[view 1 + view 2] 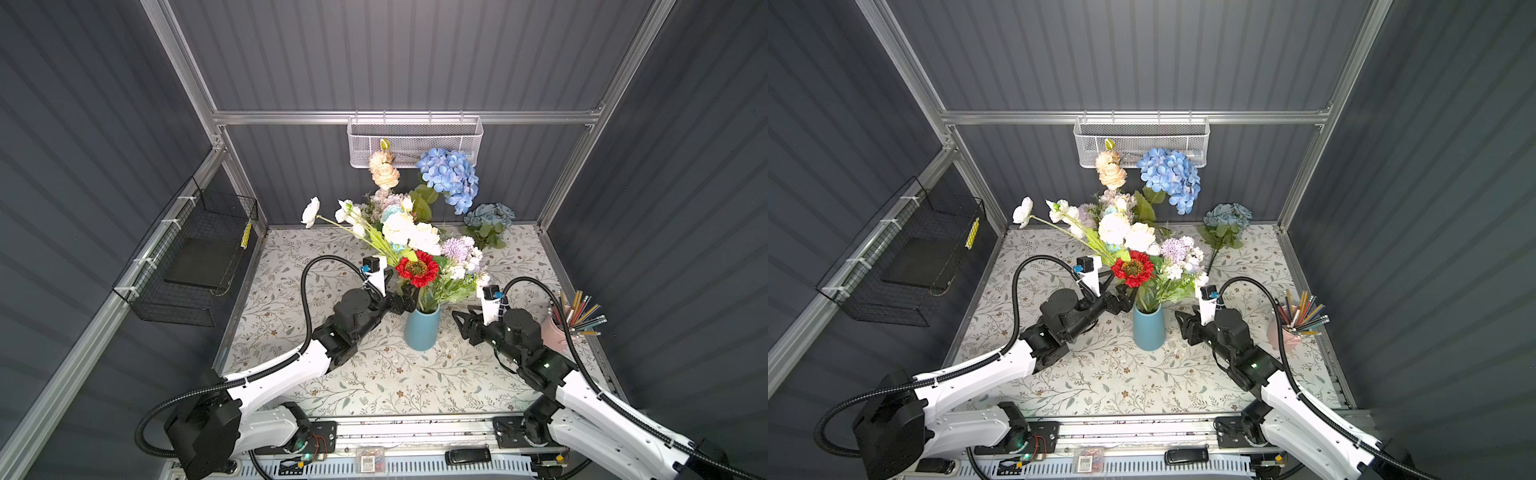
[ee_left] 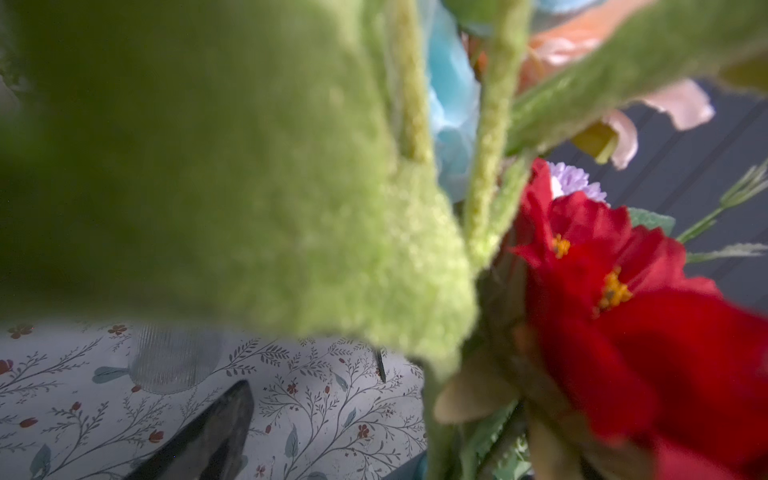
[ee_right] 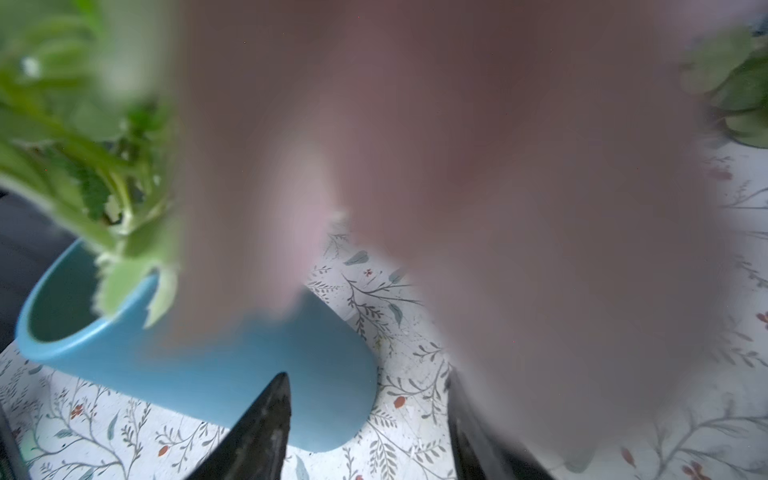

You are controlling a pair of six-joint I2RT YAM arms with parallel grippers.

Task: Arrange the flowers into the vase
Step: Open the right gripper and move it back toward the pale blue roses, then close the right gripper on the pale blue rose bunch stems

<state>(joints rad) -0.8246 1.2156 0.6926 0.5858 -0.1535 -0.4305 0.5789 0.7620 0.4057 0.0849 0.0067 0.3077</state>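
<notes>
Noted a blue vase (image 1: 422, 330) upright on the leaf-print tablecloth (image 1: 374, 386). Found most of the flowers (image 1: 409, 235) already standing in it: a red daisy (image 1: 417, 269) lowest, just above the mouth; cream and white roses behind that; lilac blooms (image 1: 456, 248) to the right; peach roses (image 1: 385, 171) and a bright blue hydrangea (image 1: 451, 178) highest at the back. Spotted one more bunch, a dusty blue hydrangea (image 1: 1227, 217), outside the vase, behind it and to the right, lying on the cloth near the back wall.

Located the left gripper (image 1: 406, 300) just left of the vase's mouth, under the daisy, close against the stems. Read its jaws as spread wide, with nothing seen clamped. Got only one finger (image 2: 212, 432) in the wrist view, over bare cloth, the rest blocked by green leaf.

Located the right gripper (image 1: 460, 326) to the right of the vase, near but apart. Saw both fingers (image 3: 262, 436) parted in the wrist view, with only cloth and the vase's side between them: released, empty. Could not identify the pinkish blur filling much of that view.

Noted a pink cup of pencils (image 1: 555, 332) farther right of the vase, past the right gripper.
</notes>
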